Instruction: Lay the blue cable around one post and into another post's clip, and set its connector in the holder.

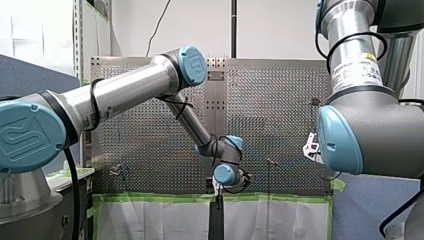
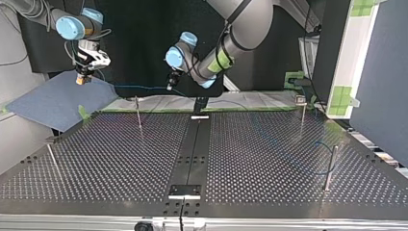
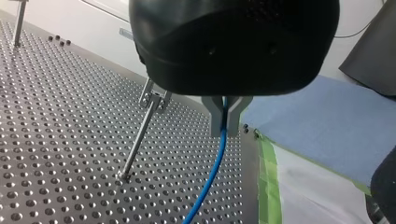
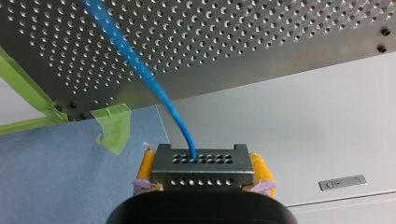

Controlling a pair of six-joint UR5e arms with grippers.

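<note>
1. My left gripper (image 3: 226,116) pinches the blue cable (image 3: 210,177) between its metal fingers, just beside the clipped post (image 3: 139,140).
2. My right gripper (image 4: 204,171) has its yellow pads pressed on the connector (image 4: 203,161). It holds it in the air past the clipped post, off the table (image 2: 269,159) and over the blue mat (image 2: 53,101).
3. The span between my grippers looks fairly straight. I judge that pulling them further apart could drag the cable through the left fingers or strain it at the connector.
4. Coming down on the clipped post off-line could lay the cable beside the clip instead of in it.
5. Only the top view shows the cable's far stretch, curving near another post (image 2: 330,166) well apart from the clipped post. Only the wrist views show both grips. The front view resolves neither.
</note>
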